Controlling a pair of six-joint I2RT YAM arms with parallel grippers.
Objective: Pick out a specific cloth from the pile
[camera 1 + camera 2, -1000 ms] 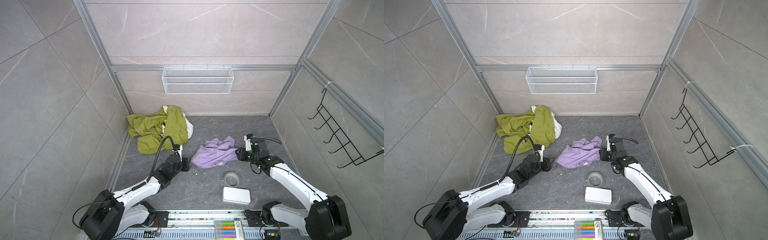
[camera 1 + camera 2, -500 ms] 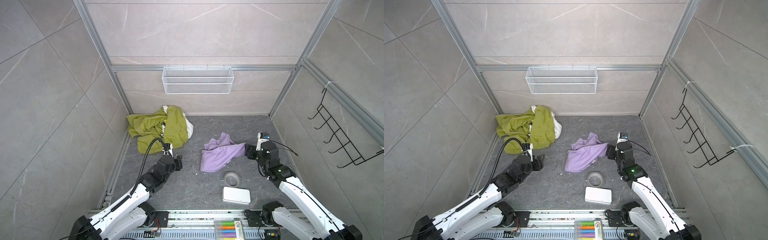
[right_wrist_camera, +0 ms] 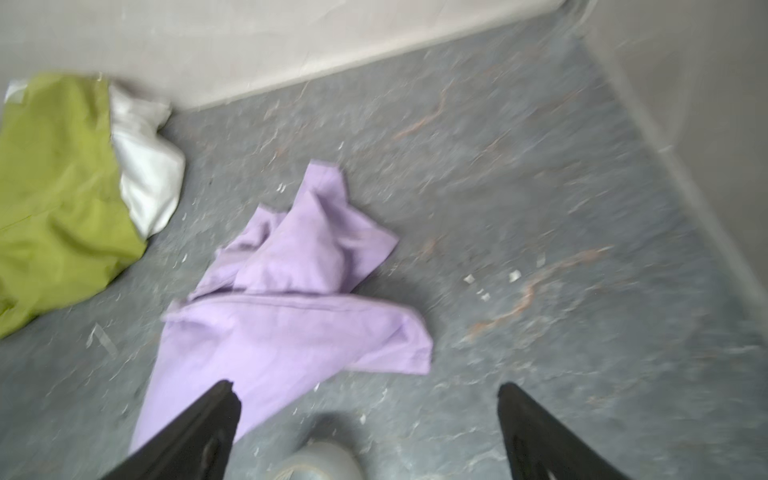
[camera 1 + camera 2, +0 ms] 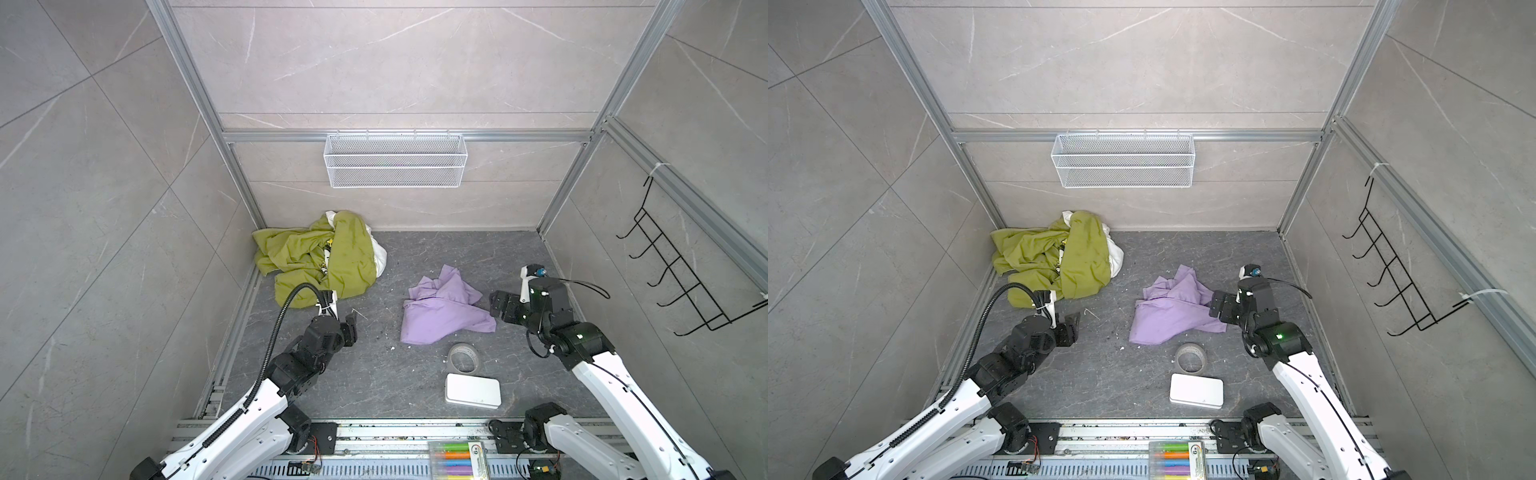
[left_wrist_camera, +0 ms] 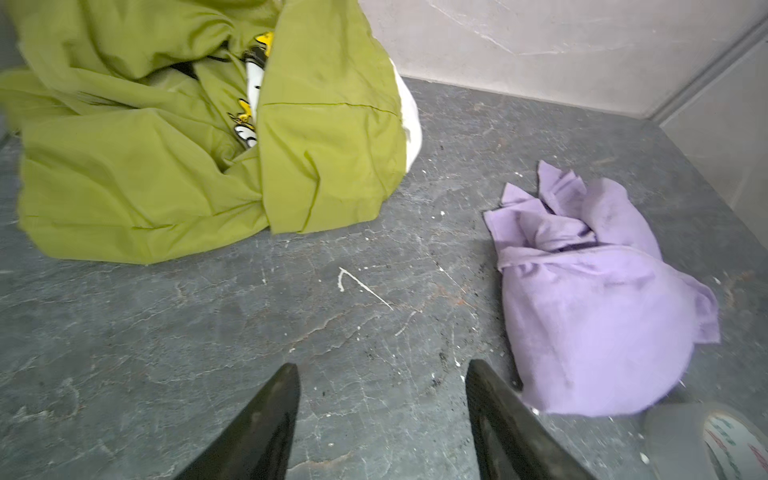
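Note:
The lavender cloth (image 4: 444, 311) (image 4: 1173, 313) lies crumpled on the dark floor, apart from the pile (image 4: 328, 262) (image 4: 1059, 257) of olive-green and white fabric in the back left corner. My right gripper (image 4: 500, 309) (image 4: 1219, 307) hovers at the cloth's right edge, open wide with nothing in it. In the right wrist view the cloth (image 3: 291, 316) lies ahead of the spread right gripper (image 3: 365, 386). My left gripper (image 4: 352, 326) (image 5: 380, 368) is open over bare floor between the pile (image 5: 166, 145) and the cloth (image 5: 590, 299).
A grey tape roll (image 4: 462, 358) and a flat white box (image 4: 473, 390) lie in front of the cloth. A marker case (image 4: 457, 455) sits on the front rail. A wire basket (image 4: 395, 160) hangs on the back wall, a black hook rack (image 4: 685, 282) on the right wall.
The right gripper dragged the lavender cloth rightward, farther from the pile, then opened wide and let it drop. The left arm rose and moved left.

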